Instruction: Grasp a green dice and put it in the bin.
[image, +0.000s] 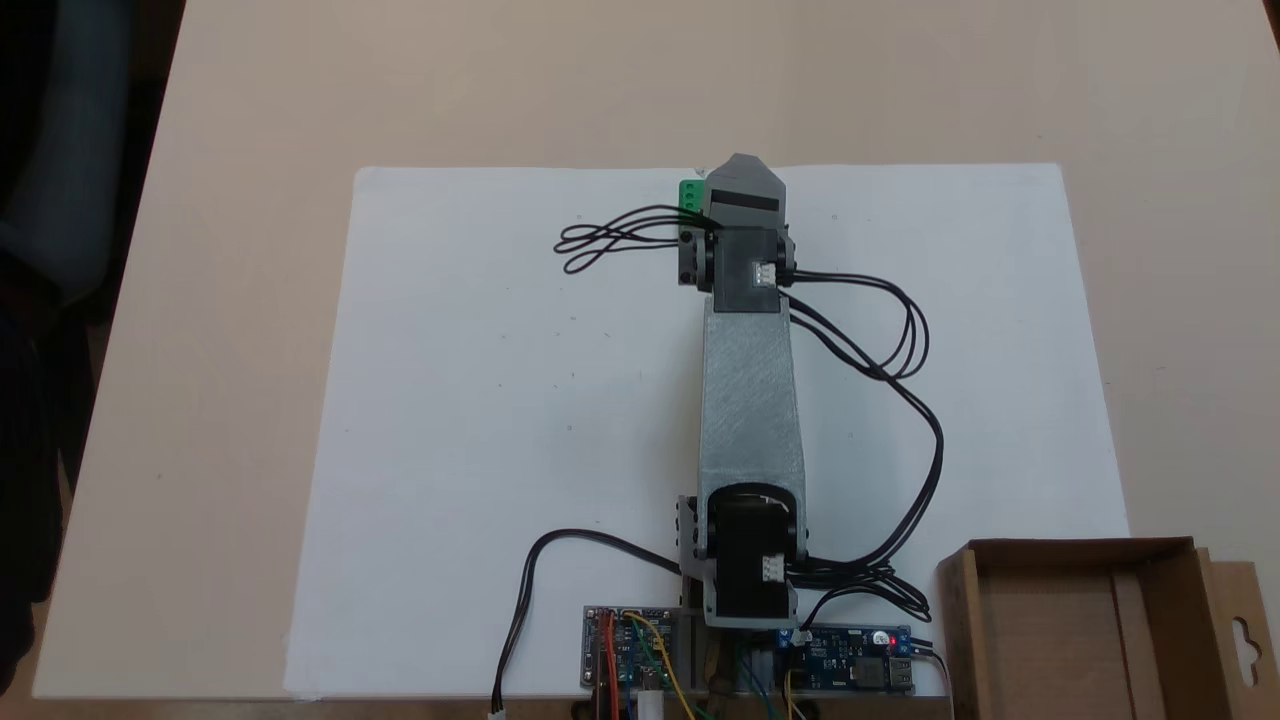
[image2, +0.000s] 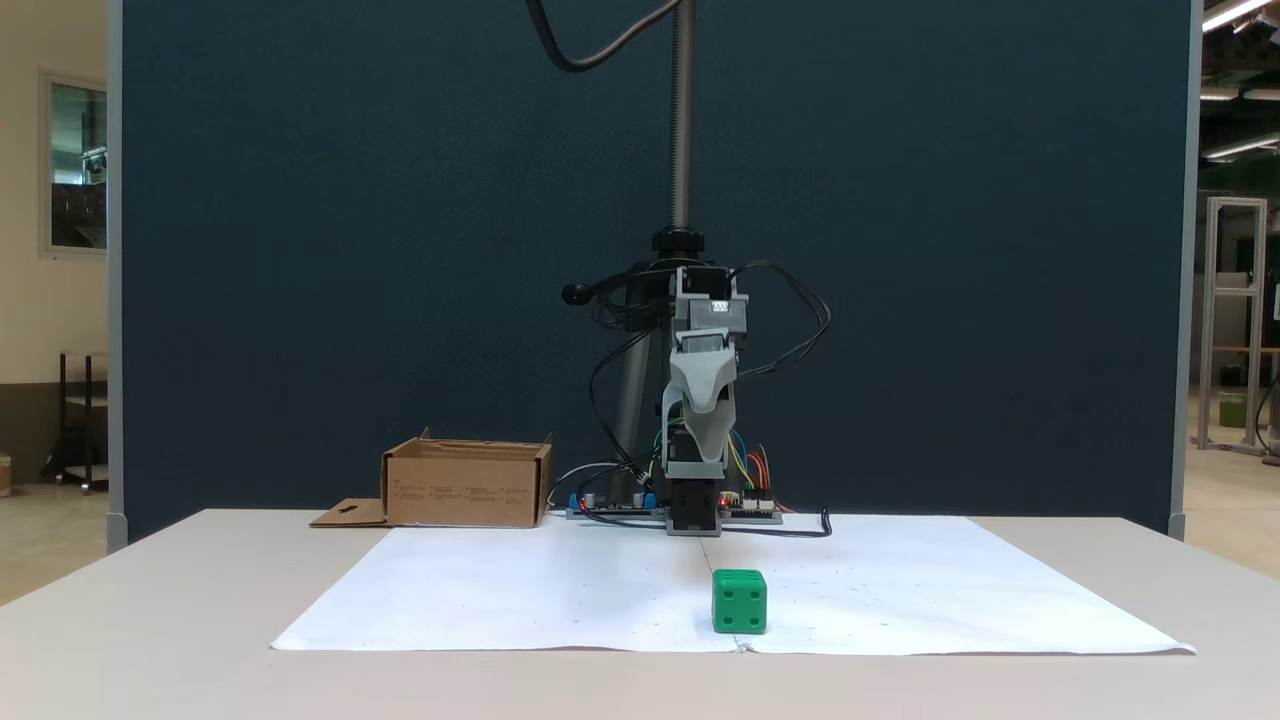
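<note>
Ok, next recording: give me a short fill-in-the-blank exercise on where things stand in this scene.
1. The small green plastic dice rests on the white ____ sheet.
2. The face of the dice toward the front fixed view shows ____ pips.
3. The shallow brown cardboard bin holds ____ so far.
4. In the front fixed view, the grey gripper hangs ____ the dice without touching it.

Missing words: paper; four; nothing; above
</note>
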